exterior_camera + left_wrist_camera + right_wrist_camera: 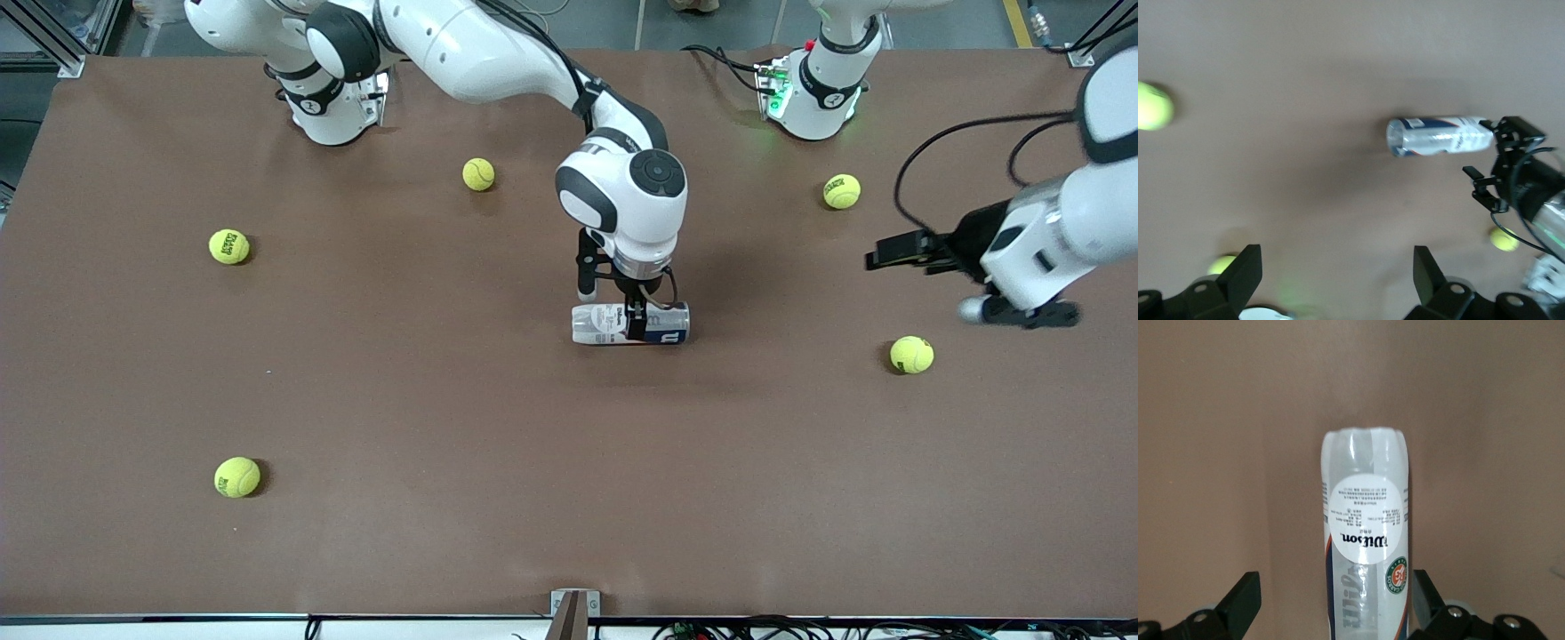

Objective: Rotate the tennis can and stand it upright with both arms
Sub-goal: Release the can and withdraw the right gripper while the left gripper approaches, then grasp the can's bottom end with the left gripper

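Right claw [637,318] is above the lying tennis can [629,324], fingers spread.
Light, slick tube; I'd pinch mid-label. Left claw [892,252] moves, spread, above the counter [444,400].

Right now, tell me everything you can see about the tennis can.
The tennis can is a clear plastic tube lying on its side on the brown table, near the middle, with no ball touching it. Its label is white and dark navy, with a round white sticker of fine print, Wilson lettering and a small green and orange emblem. One end looks silvery. The right gripper is above it, clear of it, seemingly not clamped.
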{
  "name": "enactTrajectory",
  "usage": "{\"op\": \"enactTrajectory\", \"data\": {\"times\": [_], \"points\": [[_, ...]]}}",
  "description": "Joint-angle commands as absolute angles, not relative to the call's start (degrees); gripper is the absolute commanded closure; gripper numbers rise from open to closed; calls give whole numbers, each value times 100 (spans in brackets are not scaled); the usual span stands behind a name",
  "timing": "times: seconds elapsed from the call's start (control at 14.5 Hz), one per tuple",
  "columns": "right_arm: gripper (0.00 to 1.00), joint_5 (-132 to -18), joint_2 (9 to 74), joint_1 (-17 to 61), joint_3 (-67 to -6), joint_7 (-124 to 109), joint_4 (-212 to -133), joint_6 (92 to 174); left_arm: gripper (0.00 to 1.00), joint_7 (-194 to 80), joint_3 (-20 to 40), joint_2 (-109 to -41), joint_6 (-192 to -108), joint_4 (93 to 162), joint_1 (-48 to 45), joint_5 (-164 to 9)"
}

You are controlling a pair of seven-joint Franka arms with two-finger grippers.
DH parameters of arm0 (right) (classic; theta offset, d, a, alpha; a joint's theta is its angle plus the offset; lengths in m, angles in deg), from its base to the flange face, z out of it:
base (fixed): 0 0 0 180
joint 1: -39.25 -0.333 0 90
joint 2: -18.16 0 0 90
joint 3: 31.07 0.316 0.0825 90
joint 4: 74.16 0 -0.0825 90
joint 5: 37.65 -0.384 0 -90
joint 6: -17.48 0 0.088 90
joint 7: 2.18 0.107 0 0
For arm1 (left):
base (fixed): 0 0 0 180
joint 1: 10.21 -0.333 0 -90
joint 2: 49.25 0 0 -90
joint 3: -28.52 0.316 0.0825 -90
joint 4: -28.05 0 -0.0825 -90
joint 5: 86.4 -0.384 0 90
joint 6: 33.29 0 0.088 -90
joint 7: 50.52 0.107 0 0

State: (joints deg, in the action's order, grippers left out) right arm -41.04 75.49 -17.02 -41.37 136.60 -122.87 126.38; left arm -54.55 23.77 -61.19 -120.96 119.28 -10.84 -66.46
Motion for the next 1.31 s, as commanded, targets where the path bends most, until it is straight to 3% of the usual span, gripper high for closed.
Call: {"op": "enactTrajectory", "data": {"times": [0.0, 0.21, 0.41, 0.83, 1.24], "points": [[0, -4169, 6916, -929, -3522, 12207, -12443, 11963, 0, -5334, 2368, -6392, -12773, 12584, -1091, -5797], [0, -4187, 6494, -402, -3547, 10152, -12487, 11278, 0, -4896, 2360, -6936, -13539, 12991, -1065, -4707], [0, -4187, 5827, 433, -3547, 7954, -13030, 10714, 0, -3958, 2351, -7446, -14146, 13350, -942, -3713], [0, -4108, 4244, 2226, -3556, 3471, -15350, 11256, 0, -1909, 2263, -8124, -14507, 13817, -793, -1558], [0, -3660, 3996, 3308, -3565, 762, -15431, 11187, 0, -790, 2254, -8230, -14886, 14503, -634, -880]]}}
